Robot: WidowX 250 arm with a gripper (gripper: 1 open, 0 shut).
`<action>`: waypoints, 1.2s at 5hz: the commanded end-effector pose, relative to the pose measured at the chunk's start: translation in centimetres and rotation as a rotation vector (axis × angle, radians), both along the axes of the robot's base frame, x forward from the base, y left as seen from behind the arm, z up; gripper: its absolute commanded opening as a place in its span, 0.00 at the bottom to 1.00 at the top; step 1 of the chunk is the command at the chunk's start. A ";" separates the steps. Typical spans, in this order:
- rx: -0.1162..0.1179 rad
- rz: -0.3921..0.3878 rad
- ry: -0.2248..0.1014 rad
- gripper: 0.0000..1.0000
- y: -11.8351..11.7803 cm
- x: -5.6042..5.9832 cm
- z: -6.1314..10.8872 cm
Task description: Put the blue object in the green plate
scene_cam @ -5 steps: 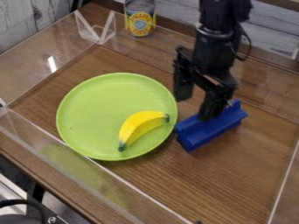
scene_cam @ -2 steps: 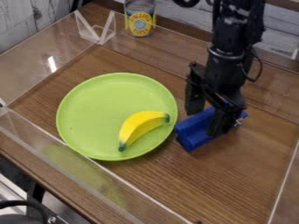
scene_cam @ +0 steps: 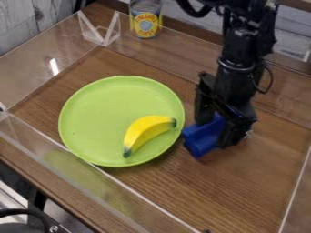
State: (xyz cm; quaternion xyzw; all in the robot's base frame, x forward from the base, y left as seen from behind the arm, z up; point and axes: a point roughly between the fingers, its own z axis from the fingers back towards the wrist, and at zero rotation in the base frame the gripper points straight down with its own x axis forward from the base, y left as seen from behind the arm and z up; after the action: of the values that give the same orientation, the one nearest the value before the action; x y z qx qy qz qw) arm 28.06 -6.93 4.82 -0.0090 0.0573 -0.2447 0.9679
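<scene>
One gripper point(scene_cam: 215, 121) around the blue object point(scene_cam: 205, 141), jaws apart, grasp impossible to tell

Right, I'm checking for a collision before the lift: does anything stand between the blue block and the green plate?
Nothing visible stands between the blue block and the green plate; they lie side by side. The banana is inside the plate's near-right part, so it may crowd a landing there.
</scene>
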 end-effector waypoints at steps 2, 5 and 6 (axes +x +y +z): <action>-0.006 0.004 -0.032 1.00 -0.2 0.6 -0.2; -0.006 0.023 -0.029 1.00 -0.1 0.9 -1.2; -0.004 0.034 -0.022 1.00 0.1 1.0 -1.3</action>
State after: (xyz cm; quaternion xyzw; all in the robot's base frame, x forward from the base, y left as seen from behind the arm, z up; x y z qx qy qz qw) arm 28.35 -6.89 2.64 -0.0096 0.0627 -0.2314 0.9708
